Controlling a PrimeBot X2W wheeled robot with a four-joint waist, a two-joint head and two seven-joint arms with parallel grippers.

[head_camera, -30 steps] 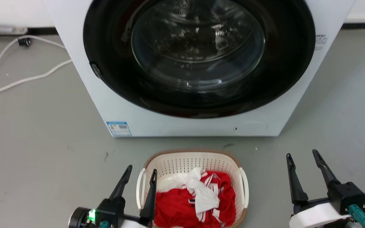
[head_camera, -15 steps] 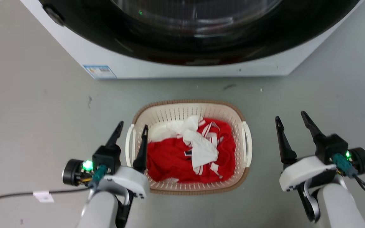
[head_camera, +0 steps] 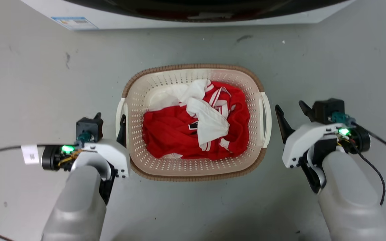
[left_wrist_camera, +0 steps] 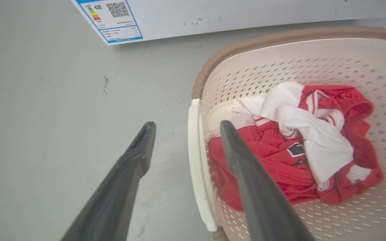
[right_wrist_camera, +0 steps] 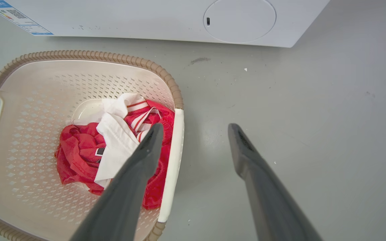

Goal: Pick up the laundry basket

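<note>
laundry basket (head_camera: 193, 68) sat on the floor (head_camera: 28, 73) between my arms, long axis left-right, handles at the ends. left pincer (left_wrist_camera: 187, 124) apart, straddling left handle (left_wrist_camera: 196, 150), so nearer; right pincer (head_camera: 289, 105) apart, just outside right handle (head_camera: 266, 117).

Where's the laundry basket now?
Head view centre, on the floor before the washing machine: the laundry basket, the left pincer astride its left handle, the right pincer off its right side.
</note>
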